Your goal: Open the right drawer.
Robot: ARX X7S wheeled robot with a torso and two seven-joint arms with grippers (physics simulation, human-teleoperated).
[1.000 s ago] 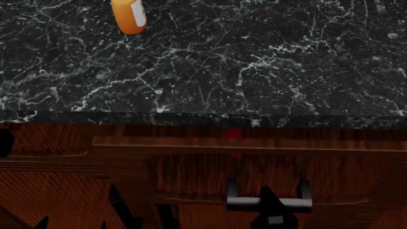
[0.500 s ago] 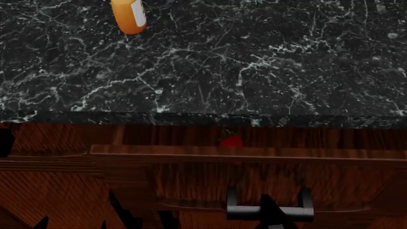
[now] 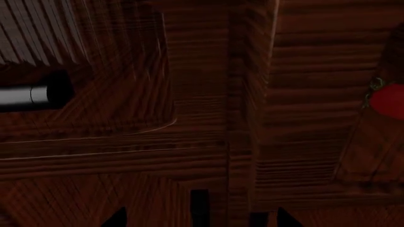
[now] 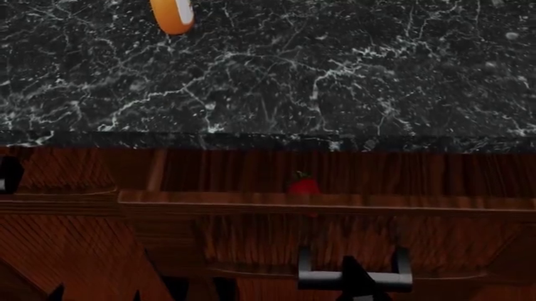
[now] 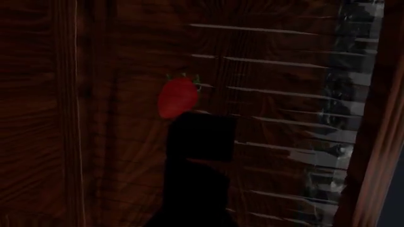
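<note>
The right drawer [image 4: 335, 204], dark red-brown wood, stands pulled partway out from under the black marble counter [image 4: 277, 75]. A red strawberry [image 4: 304, 184] lies inside it and also shows in the right wrist view [image 5: 178, 97]. My right gripper [image 4: 356, 281] is shut on the drawer's silver bar handle [image 4: 390, 280] between its two black posts. In its wrist view it is only a dark mass [image 5: 196, 189]. My left gripper [image 4: 155, 276] hangs open and empty in front of the cabinet wood left of the drawer, its tips apart in its wrist view [image 3: 198, 220].
An orange bottle [image 4: 172, 15] lies on the counter left of centre. The left drawer's silver handle [image 3: 25, 94] and black post [image 4: 9, 174] are at the left edge. Black vertical door handles [image 3: 198, 208] show below the drawers.
The right drawer has slid outward with my right gripper on its handle. The gap under the counter has widened and the strawberry shows more fully. The left gripper has barely moved.
</note>
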